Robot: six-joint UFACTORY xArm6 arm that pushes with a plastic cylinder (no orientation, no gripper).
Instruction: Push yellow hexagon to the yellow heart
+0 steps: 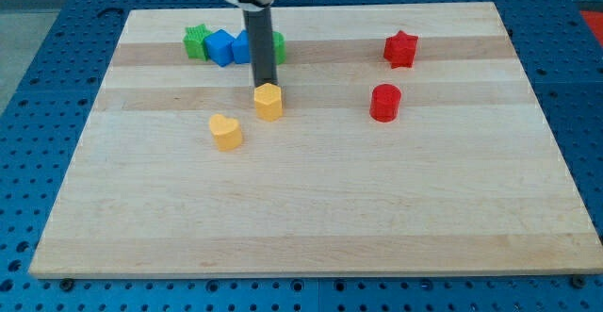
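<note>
Rod upright, entering from the view's top centre.
My tip [265, 86] sits low on the board, the dark straight shaft rising to a wider dark mount cut off by the frame edge.

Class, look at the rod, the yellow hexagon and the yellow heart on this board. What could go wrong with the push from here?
1. My tip sits just behind the yellow hexagon, while the yellow heart lies toward the view's lower left. A straight downward push would likely send the hexagon past the heart's right side.
2. An off-centre contact may make the hexagon slip sideways off the tip.
</note>
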